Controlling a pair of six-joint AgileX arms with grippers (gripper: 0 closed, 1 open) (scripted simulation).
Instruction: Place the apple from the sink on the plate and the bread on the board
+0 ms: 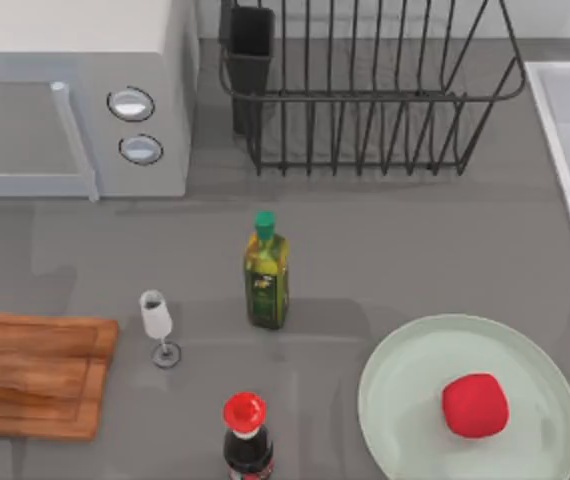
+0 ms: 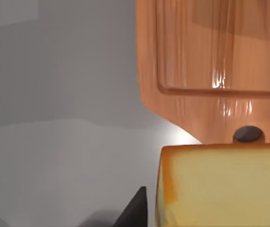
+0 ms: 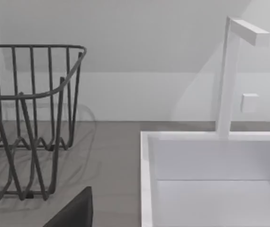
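Bread [image 2: 222, 184] sits right up against your left wrist camera, a golden block with a browner crust edge, hanging over the board [image 2: 211, 66]. One dark fingertip [image 2: 134, 210] of your left gripper lies just beside the bread's side; you cannot tell from this whether the fingers are clamped on it or merely alongside. Beyond the bread, the board's groove and a dark round hole near its edge are visible, with grey countertop beside it.

From above, the board [image 1: 35, 375] lies at the table's left edge near the front, and the apple [image 1: 475, 405] rests on the plate [image 1: 405, 400] at front right. Between them, a red-capped dark bottle [image 1: 247, 440] stands at the front edge, a small wine glass [image 1: 157, 325] just behind it to the left, and a green-capped oil bottle [image 1: 266, 272] farther back.

Your right wrist camera looks past a dark finger [image 3: 76, 213] toward the sink [image 3: 147, 179], its white faucet [image 3: 229, 80], and the wire dish rack [image 3: 28, 118]; that gripper's opening cannot be told. A microwave [image 1: 75, 100] stands at the back left.
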